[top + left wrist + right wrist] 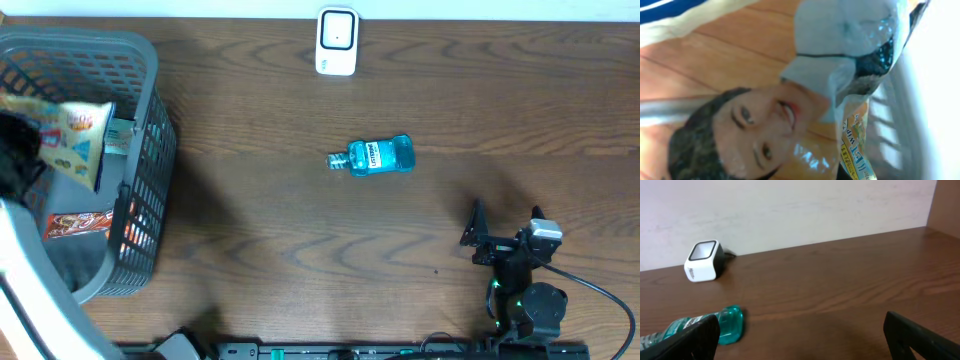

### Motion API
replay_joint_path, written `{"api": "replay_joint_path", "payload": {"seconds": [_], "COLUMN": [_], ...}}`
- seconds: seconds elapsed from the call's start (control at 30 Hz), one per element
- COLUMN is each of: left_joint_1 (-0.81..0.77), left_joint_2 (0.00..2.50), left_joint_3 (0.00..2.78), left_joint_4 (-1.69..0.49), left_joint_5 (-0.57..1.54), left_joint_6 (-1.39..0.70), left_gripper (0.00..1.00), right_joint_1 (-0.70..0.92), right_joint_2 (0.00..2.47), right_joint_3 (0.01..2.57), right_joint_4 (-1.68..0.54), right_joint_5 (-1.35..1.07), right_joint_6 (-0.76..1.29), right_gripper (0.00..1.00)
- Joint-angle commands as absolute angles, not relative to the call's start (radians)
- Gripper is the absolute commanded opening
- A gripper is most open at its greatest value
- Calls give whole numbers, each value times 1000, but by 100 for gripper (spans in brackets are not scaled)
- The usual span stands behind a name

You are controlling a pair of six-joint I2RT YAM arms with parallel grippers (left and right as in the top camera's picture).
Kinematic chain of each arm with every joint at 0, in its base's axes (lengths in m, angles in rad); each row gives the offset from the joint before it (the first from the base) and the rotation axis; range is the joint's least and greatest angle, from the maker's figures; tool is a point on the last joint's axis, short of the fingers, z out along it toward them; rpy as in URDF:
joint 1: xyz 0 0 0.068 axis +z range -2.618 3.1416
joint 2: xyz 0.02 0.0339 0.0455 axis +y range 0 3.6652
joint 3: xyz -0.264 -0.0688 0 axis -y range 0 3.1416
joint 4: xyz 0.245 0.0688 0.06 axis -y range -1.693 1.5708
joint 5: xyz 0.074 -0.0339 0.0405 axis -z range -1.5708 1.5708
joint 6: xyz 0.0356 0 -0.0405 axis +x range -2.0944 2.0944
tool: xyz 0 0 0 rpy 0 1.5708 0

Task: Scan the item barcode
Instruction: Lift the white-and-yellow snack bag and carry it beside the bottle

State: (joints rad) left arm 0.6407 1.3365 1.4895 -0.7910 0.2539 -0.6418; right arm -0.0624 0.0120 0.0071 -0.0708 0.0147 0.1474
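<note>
The white barcode scanner (337, 42) stands at the table's back edge and also shows in the right wrist view (704, 261). A blue mouthwash bottle (372, 156) lies on its side mid-table. My left gripper (12, 150) is above the grey basket's left side, lifting a tilted yellow-and-white packet (75, 138). It is shut, and its fingers pinch the packet. The left wrist view is filled by an orange packet with a printed face (755, 130). My right gripper (503, 238) hovers open and empty at the front right, the bottle (715, 325) well ahead and to its left.
The basket also holds a red packet (75, 223) and a pale blue wrapper (845, 45). A wet-wipes pack (855, 155) shows in the left wrist view. The basket's mesh wall (150, 170) stands between these items and the table. A cable trails from the right wrist camera.
</note>
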Motion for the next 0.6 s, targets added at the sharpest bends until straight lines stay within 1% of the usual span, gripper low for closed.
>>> {"api": "replay_joint_path", "payload": {"seconds": [0.0, 0.13, 0.2, 0.37, 0.5, 0.57], "left_joint_1": [612, 515, 440, 187, -30, -105], "left_joint_2": [1250, 1165, 1142, 1145, 1200, 1234], "left_joint_3": [1506, 1505, 1505, 1487, 1446, 1427], "left_joint_4": [-767, -760, -761, -779, -780, -791], "left_joint_5": [506, 535, 535, 532, 529, 509], "left_joint_6": [-629, -629, -628, -608, -521, -516], "left_gripper": [7, 7, 8, 7, 7, 7], "right_joint_1": [-66, -66, -66, -66, -66, -66], "right_joint_2": [7, 7, 7, 7, 7, 7], "right_joint_3": [6, 6, 6, 6, 6, 6], "right_joint_4": [-75, -75, -74, -75, -75, -75], "right_joint_5": [12, 12, 12, 12, 12, 12], "right_joint_6": [133, 133, 133, 133, 133, 133], "right_gripper": [99, 99, 99, 99, 99, 99]}}
